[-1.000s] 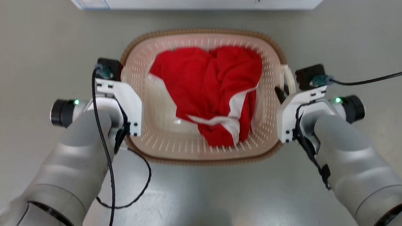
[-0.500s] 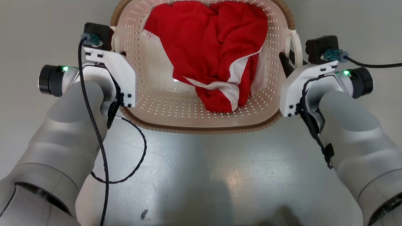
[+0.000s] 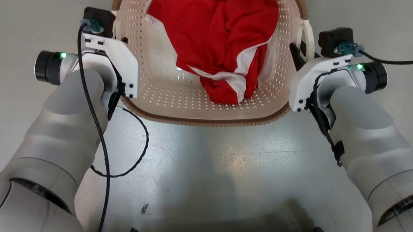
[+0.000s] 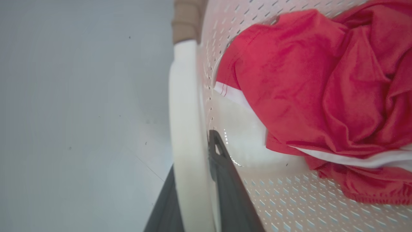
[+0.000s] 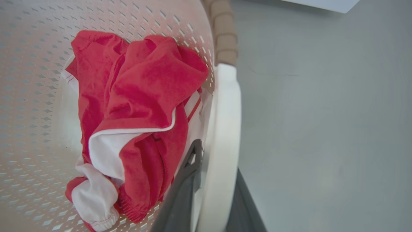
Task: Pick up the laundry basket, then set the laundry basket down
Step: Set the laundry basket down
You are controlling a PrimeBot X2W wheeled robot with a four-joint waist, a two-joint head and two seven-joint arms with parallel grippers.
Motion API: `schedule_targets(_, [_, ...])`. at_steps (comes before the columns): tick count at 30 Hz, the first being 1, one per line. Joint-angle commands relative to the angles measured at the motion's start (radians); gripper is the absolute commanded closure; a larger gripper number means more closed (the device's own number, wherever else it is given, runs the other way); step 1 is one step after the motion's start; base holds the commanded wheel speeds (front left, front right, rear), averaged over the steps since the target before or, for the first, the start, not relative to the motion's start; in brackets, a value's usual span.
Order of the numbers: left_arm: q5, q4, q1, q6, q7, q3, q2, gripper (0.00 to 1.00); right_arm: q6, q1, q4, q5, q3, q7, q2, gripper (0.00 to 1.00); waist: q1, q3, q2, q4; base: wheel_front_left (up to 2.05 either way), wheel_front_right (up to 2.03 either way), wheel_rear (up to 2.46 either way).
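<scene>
Laundry basket is dead ahead between my two arms, over bare floor. I can't tell if its base touches the floor or is just off it. It's thin perforated plastic, so I judge it light and fairly stiff, though the walls will likely flex. The red garment bundled inside is soft, adds little weight, and could slide to one end if I tilt. The smooth white handles look slippery, so take each at mid-span and hold both sides level. Left claw is nearly closed, one dark finger outside and one inside the left handle, pinching it. Right claw is the same, narrowed down on the right handle, its inner finger by the basket wall beside the cloth. Nothing else is held.
</scene>
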Motion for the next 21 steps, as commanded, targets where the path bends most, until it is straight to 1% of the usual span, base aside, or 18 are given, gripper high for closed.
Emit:
schedule_targets(1, [0.016,-0.006,-0.027,0.016,-0.013,0.003,0.045,1.0,0.015,0.02,-0.011,-0.026,-0.001,-0.017,0.012,1.0,-0.0001,0.005,0.0,-0.001,0.0,0.0,0.0])
schedule_targets(11, [0.012,-0.006,-0.037,0.02,0.005,-0.007,0.044,1.0,0.015,0.023,-0.011,-0.084,-0.066,-0.011,0.012,1.0,-0.0001,0.022,0.0,0.004,0.0,0.0,0.0])
schedule_targets(21, [0.006,-0.006,-0.038,0.025,0.021,-0.014,0.046,1.0,0.015,0.028,-0.011,-0.102,-0.091,-0.009,0.012,1.0,-0.0001,0.029,0.0,0.005,0.0,0.0,0.0])
